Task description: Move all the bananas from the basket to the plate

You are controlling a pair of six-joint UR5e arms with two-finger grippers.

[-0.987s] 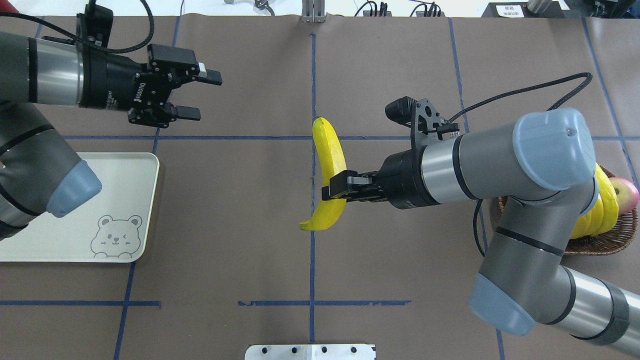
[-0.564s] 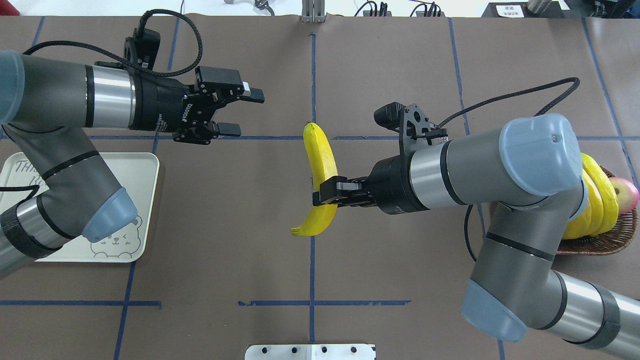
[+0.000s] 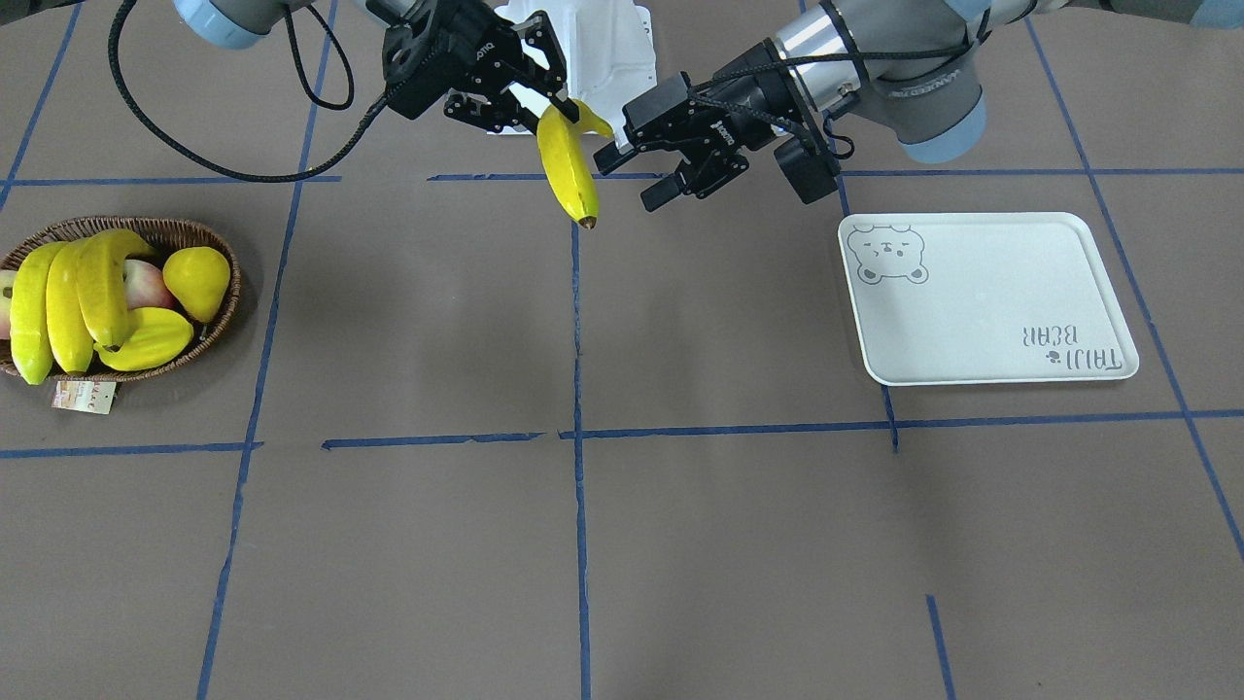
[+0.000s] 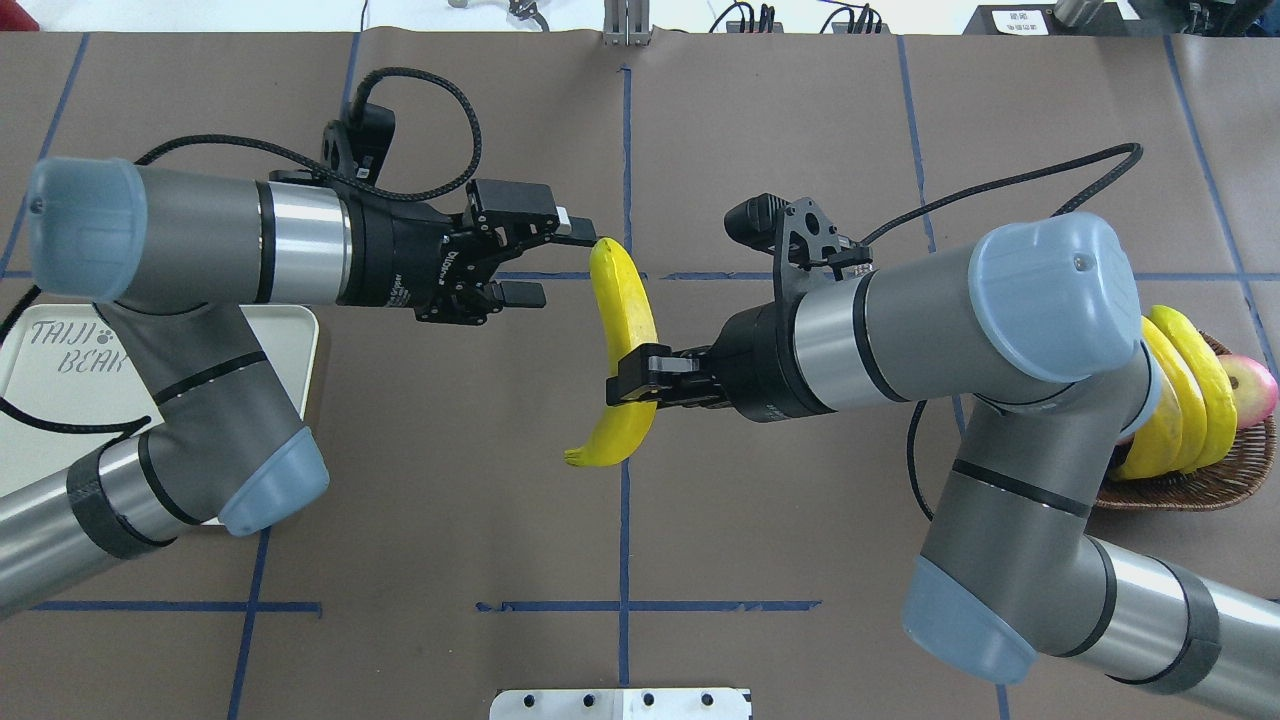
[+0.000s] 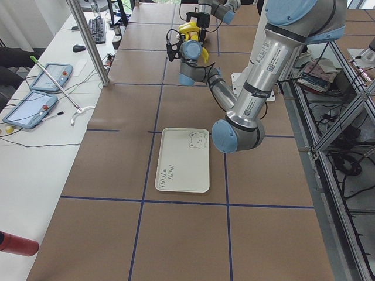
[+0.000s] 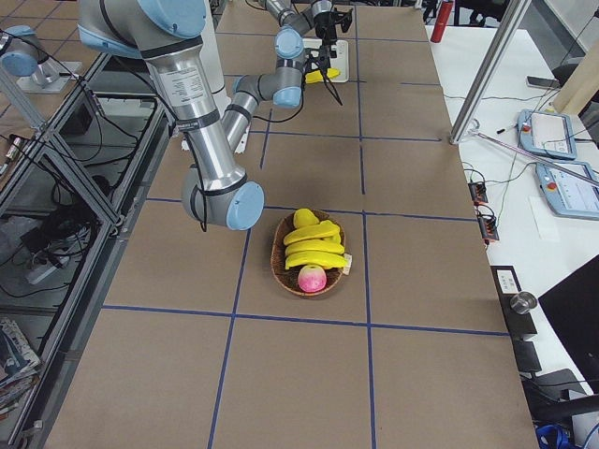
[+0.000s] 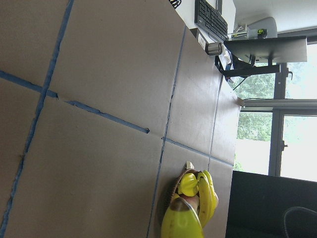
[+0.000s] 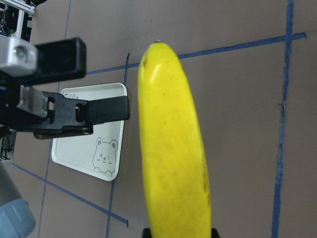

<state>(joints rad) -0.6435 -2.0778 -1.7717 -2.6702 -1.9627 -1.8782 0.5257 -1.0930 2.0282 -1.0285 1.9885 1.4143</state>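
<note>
mid-air handover, drop risk

front-facing: banana (image 3: 566, 165) hangs above the bench, right gripper (image 3: 552, 105) jaws clamped on it. overhead: left gripper (image 4: 555, 262) jaws apart at its far end; releasing before they close would likely drop it short of the plate (image 4: 40, 385).

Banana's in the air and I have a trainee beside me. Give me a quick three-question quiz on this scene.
1. True or false: the plate holds a banana.
2. Which gripper is shut on the held banana? A: left gripper. B: right gripper.
3. How many bananas lie in the basket?

Key: 1 false, the plate is bare. 2 B, the left gripper is open beside the banana's far end. 3 three.
</note>
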